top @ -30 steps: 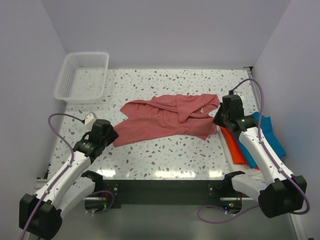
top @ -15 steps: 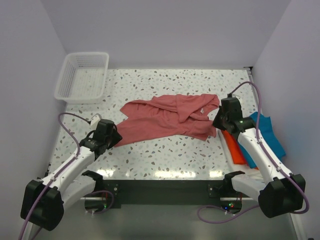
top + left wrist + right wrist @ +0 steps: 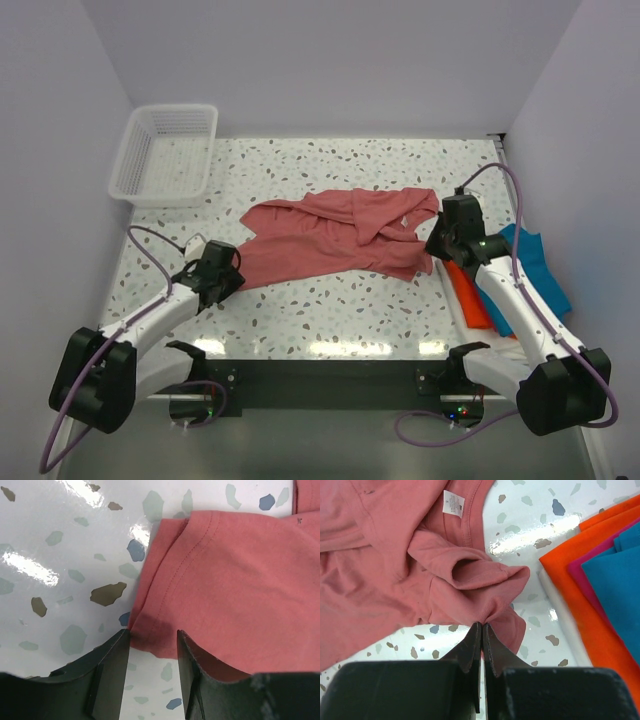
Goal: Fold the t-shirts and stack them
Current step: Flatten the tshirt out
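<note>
A salmon-red t-shirt [image 3: 335,240] lies crumpled across the middle of the speckled table. My left gripper [image 3: 231,279] is low at its lower-left corner. In the left wrist view this gripper [image 3: 152,636] is open, with the shirt's hemmed corner [image 3: 235,580] lying between the two fingers. My right gripper [image 3: 433,246] is at the shirt's right end. It [image 3: 481,625] is shut on a bunched fold of the salmon shirt [image 3: 410,555], just below the neck label. Folded orange [image 3: 466,291] and teal-blue [image 3: 537,266] t-shirts are stacked at the right, partly hidden under the right arm.
A white mesh basket [image 3: 165,150] stands at the back left corner. In the right wrist view a magenta layer [image 3: 587,572] shows between the orange shirt [image 3: 575,595] and the teal one [image 3: 620,570]. Walls close in on the left, back and right.
My left gripper has moved right and lower, up to the shirt's lower-left corner, and its jaws have narrowed a little. The right arm and the shirt have barely moved.
</note>
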You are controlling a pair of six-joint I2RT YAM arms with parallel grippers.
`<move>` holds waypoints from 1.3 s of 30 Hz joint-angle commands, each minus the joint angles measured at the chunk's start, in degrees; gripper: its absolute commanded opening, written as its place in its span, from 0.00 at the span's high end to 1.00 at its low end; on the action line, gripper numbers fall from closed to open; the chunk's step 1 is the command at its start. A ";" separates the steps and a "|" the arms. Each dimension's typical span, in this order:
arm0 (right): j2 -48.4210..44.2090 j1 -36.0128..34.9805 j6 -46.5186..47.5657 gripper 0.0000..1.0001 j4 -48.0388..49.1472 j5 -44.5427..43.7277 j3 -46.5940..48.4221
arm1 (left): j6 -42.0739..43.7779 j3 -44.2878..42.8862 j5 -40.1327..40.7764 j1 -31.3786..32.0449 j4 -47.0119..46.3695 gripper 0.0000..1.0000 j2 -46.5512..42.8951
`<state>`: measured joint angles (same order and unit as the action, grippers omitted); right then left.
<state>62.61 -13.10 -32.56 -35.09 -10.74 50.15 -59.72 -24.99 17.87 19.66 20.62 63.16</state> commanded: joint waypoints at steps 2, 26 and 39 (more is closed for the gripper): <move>0.14 0.18 0.04 1.00 1.96 0.64 0.12 | -1.71 0.91 1.20 0.12 -2.69 0.53 2.49; -5.56 1.85 -0.22 1.00 -10.95 -0.94 22.23 | 16.47 -31.15 6.13 0.03 14.00 1.00 -14.54; -7.51 1.94 0.04 1.00 -25.38 -3.85 58.29 | 22.72 -63.15 4.98 0.03 17.88 1.00 -14.82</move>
<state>53.45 -11.53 -33.32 -56.64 -13.91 104.14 -39.86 -84.60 22.31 19.66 37.06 47.07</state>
